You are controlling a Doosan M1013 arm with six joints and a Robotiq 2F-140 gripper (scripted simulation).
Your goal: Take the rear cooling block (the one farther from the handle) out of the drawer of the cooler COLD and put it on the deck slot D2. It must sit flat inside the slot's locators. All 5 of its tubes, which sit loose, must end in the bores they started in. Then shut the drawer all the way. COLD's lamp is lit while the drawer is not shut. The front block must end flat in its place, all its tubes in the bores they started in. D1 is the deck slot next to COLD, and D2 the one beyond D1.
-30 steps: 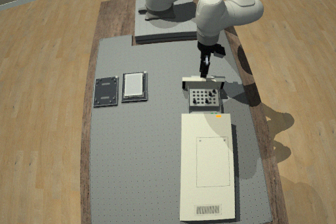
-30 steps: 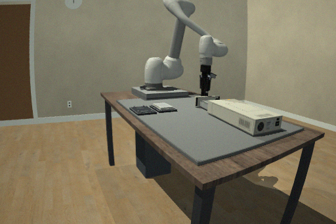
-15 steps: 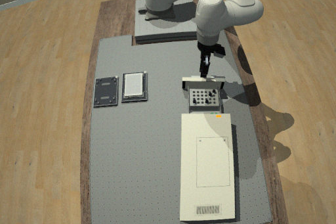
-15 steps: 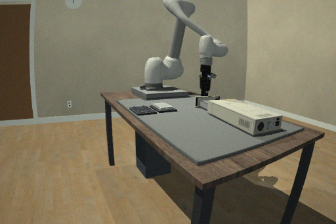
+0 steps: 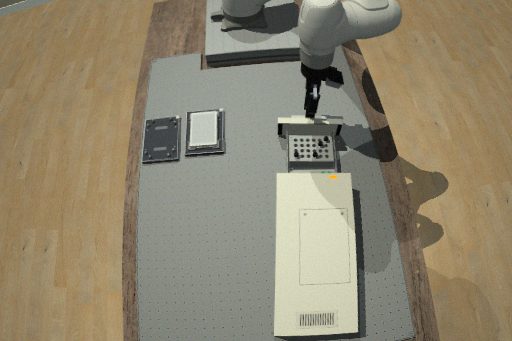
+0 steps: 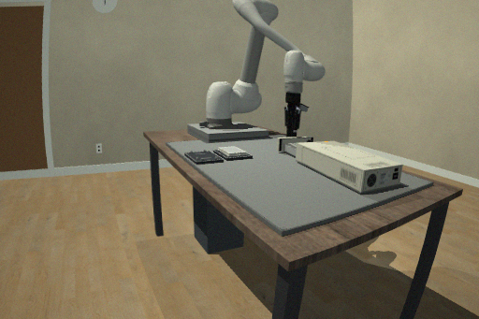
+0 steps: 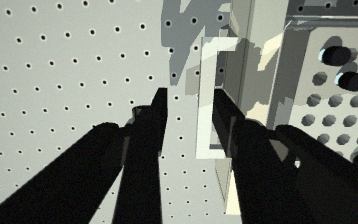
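Note:
The cooler COLD (image 5: 315, 302) (image 6: 346, 161) has its drawer out at the end facing the arm. Its orange lamp (image 5: 333, 177) is lit. The front block (image 5: 311, 157) (image 7: 330, 111) lies in the drawer, with several black-capped tubes standing in it. The rear block cannot be made out; the housing hides the drawer's rear. My gripper (image 5: 310, 114) (image 6: 292, 135) (image 7: 189, 102) is partly open at the drawer front (image 5: 295, 120). One finger is outside the pale handle (image 7: 207, 100), the other inside its loop; a gap shows on the outer side. Slot D2 (image 5: 161, 131) (image 6: 204, 157) is empty.
Slot D1 (image 5: 221, 147), between D2 and COLD, bears a white block (image 5: 204, 128) (image 6: 232, 151). The grey perforated mat (image 5: 210, 237) (image 6: 262, 194) lies under everything. The arm's base plate (image 5: 250, 49) stands at the table's far end.

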